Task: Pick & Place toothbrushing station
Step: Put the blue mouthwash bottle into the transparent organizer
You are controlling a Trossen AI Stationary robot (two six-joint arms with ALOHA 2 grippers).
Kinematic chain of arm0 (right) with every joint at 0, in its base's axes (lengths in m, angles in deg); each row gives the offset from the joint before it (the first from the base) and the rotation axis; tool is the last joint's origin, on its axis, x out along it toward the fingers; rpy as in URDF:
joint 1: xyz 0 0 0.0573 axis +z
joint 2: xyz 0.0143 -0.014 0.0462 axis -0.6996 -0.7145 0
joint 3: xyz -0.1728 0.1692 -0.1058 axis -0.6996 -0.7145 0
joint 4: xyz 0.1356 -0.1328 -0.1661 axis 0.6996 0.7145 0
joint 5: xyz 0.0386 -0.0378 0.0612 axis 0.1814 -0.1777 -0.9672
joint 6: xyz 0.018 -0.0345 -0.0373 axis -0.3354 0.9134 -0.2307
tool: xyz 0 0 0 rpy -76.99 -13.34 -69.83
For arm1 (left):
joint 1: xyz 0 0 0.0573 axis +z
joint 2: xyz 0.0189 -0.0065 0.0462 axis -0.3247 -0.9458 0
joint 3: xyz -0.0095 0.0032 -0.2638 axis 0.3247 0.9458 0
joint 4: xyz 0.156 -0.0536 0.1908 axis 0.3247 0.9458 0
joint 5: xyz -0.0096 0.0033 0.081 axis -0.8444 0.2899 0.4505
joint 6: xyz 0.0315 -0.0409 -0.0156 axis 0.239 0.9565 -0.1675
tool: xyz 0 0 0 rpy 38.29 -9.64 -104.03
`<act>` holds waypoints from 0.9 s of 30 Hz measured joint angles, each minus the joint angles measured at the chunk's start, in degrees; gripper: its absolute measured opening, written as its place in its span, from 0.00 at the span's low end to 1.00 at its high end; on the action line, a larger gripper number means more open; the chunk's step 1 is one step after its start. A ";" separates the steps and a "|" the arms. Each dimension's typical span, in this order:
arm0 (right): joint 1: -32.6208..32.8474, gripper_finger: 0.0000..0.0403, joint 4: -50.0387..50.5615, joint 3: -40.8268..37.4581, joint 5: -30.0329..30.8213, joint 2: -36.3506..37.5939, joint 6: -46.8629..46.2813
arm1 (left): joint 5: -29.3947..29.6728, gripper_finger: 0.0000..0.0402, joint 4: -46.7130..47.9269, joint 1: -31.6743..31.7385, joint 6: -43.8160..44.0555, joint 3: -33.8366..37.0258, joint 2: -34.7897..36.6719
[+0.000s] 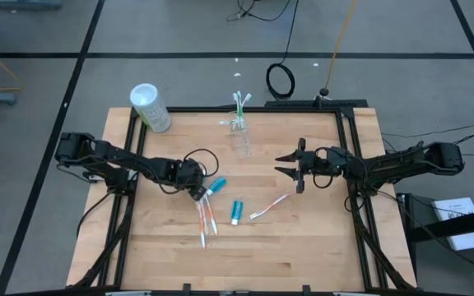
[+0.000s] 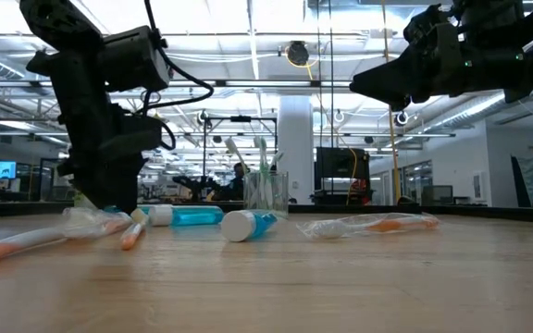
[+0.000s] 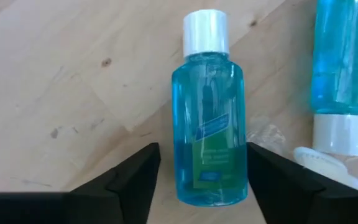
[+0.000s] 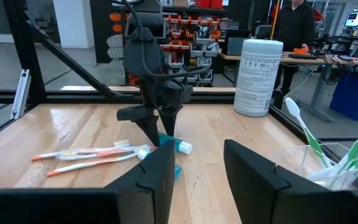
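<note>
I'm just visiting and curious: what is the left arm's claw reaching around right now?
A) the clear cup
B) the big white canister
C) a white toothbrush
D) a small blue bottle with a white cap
D: the left wrist view shows the left gripper with a finger on each side of the small blue bottle lying on the table, not yet closed on it.

Overhead looks down; low level; wrists close; all share table (image 1: pixel 303 247).
</note>
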 joint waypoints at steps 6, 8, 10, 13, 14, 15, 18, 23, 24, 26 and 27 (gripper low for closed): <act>0.00 0.33 0.02 0.02 0.00 0.00 0.00 | 0.62 0.42 0.36 -0.07 0.96 0.03 0.00; 0.00 0.33 0.00 0.04 0.02 0.00 0.00 | 0.74 0.40 0.36 -0.07 0.98 0.05 0.00; 0.00 0.33 0.02 0.04 0.01 0.00 0.00 | 0.76 0.40 0.34 -0.05 0.98 0.05 0.12; 0.00 0.33 0.02 0.04 0.01 0.00 -0.01 | 0.51 0.43 0.38 -0.03 0.92 -0.19 0.39; 0.00 0.33 0.02 0.04 0.02 0.00 0.00 | 0.52 0.43 0.53 -0.03 0.69 -0.44 0.39; 0.00 0.33 0.00 0.04 0.02 0.00 -0.02 | 0.64 0.44 0.73 -0.03 0.28 -0.80 0.39; 0.00 0.33 0.02 0.04 0.01 0.00 -0.02 | 1.24 0.43 1.66 -0.02 -1.87 -2.54 0.12; 0.00 0.33 0.00 0.07 0.02 0.00 -0.53 | 3.48 0.40 0.96 -0.02 -8.28 -6.42 0.17; 0.00 0.33 0.00 0.07 0.02 0.00 -0.80 | 4.31 0.40 0.97 -0.03 -9.79 -7.23 0.15; 0.00 0.33 0.00 0.07 0.02 0.00 -1.03 | 5.93 0.39 0.94 -0.03 -12.85 -9.19 0.18; 0.00 0.33 -0.02 0.07 0.02 0.00 -1.05 | 6.88 0.40 0.09 -0.03 -14.66 -10.08 0.20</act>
